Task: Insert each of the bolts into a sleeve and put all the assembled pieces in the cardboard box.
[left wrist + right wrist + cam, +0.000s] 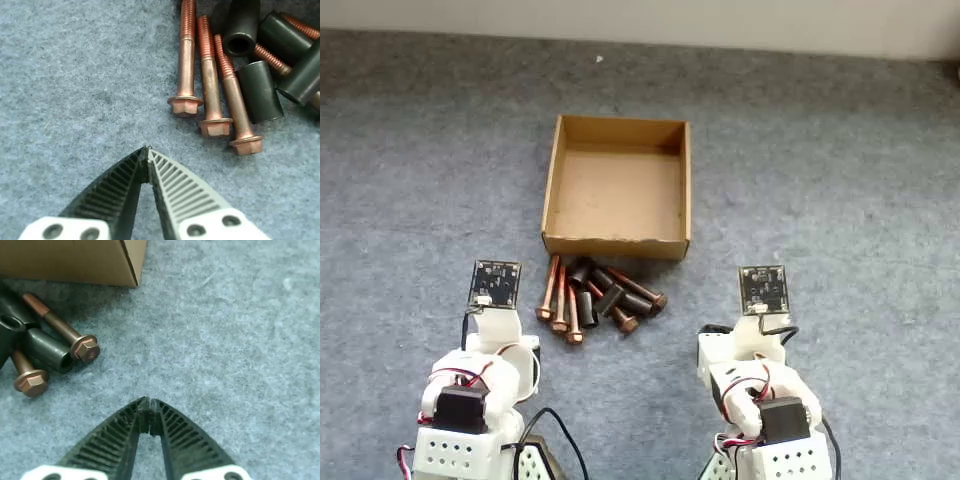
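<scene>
High view: the cardboard box [616, 243] sits empty on the table [840, 180], with bolts [558, 300] and sleeves [610, 298] heaped just in front of it, between my arms. Left wrist view: my left tool [146, 154] has its tips together, near three bolts lying side by side. Pinching one risks dragging its touching neighbours. Right wrist view: my right tool [149, 405] is likewise closed, apart from the pile. The sleeves there lie tangled among bolts and could roll away if nudged.
</scene>
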